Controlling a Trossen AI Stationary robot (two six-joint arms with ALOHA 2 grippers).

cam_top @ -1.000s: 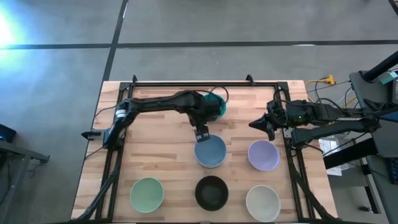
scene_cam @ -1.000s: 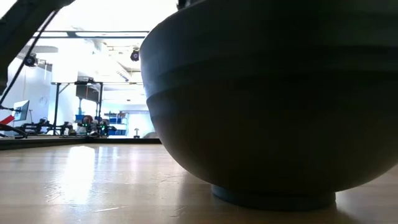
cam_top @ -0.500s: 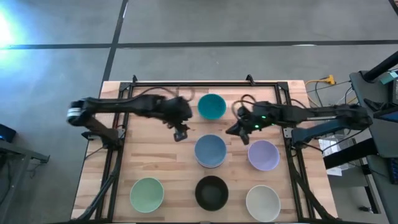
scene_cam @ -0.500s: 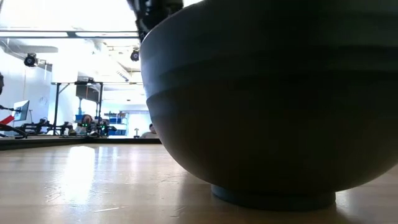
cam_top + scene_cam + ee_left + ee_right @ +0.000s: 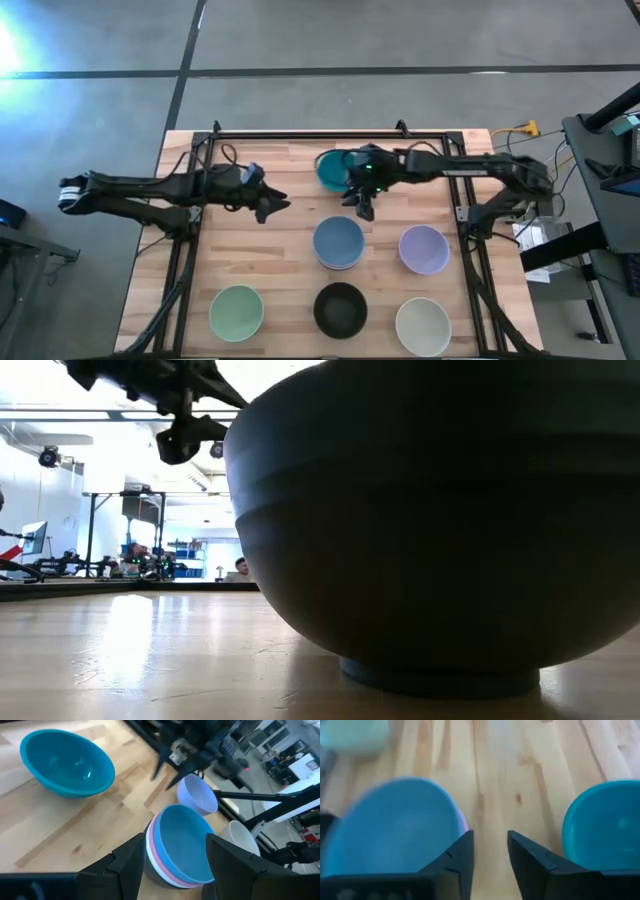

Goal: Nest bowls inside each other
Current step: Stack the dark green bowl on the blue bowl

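A blue bowl sits nested on a pink and a pale bowl at the table's middle. A teal bowl stands alone behind it. A lavender bowl, a pale green bowl, a black bowl and a white bowl stand singly. My left gripper is open and empty, left of the stack. My right gripper is open and empty, above the table between the teal bowl and the stack.
A black frame rail runs along the table's far edge, with side rails left and right. Bare wood lies between the left gripper and the pale green bowl. The black bowl fills most of the low view.
My left gripper has drawn back from the blue bowl's far rim toward the table's left edge. My right gripper has swung in from the table's right edge to the gap between the teal bowl and the stack. The bowls have stayed put.
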